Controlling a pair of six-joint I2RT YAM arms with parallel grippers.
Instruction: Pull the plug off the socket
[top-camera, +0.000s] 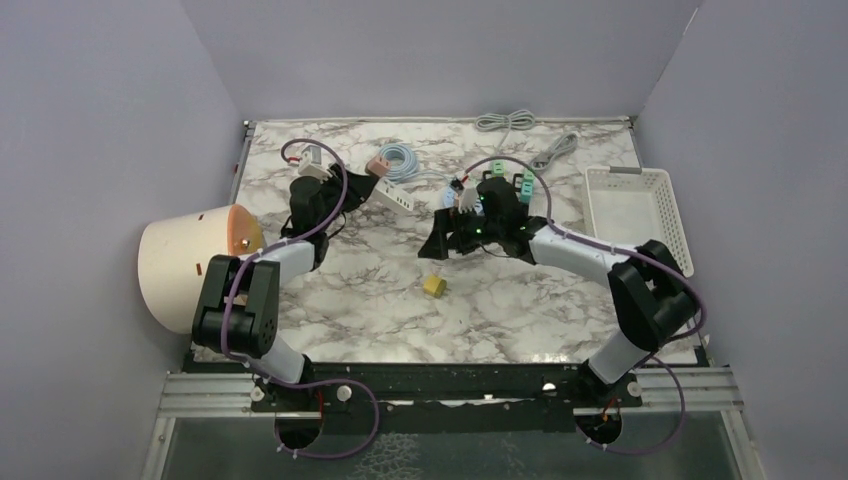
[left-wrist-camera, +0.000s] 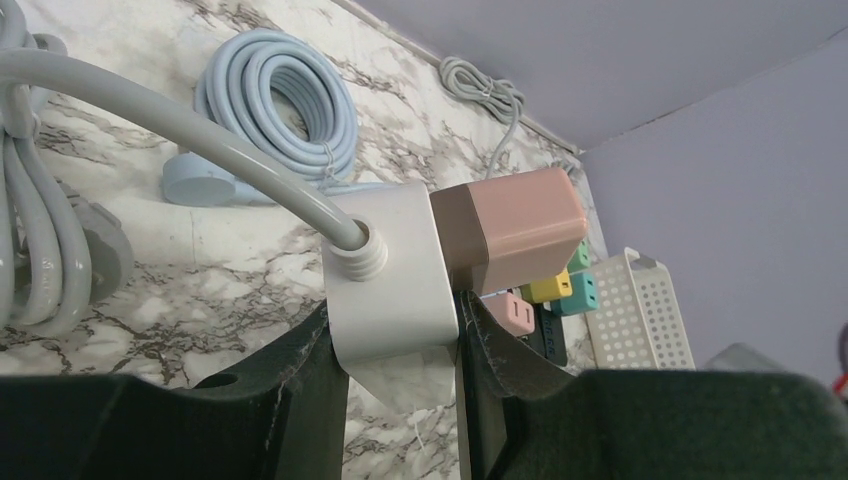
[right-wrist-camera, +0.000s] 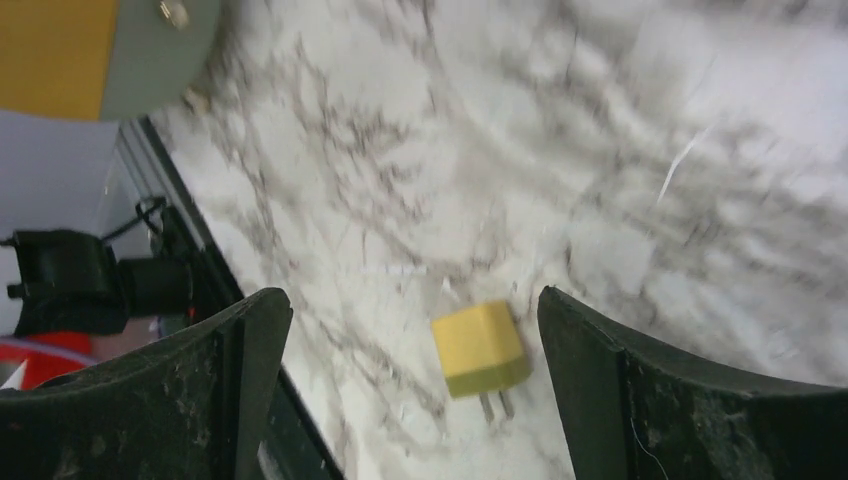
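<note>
My left gripper is shut on the end of a white power strip. In the left wrist view its jaws clamp the strip from both sides. A pink plug sits plugged into the strip, just past my fingers; it also shows in the top view. My right gripper is open and empty above the table. In the right wrist view, which is blurred, a yellow plug lies loose on the marble between the open fingers, prongs showing. It lies near the table's middle.
A light blue cable coil lies behind the strip. Several coloured plugs sit by the right arm. A white basket stands at the right edge. A grey cable lies at the back. A cream tub lies at the left.
</note>
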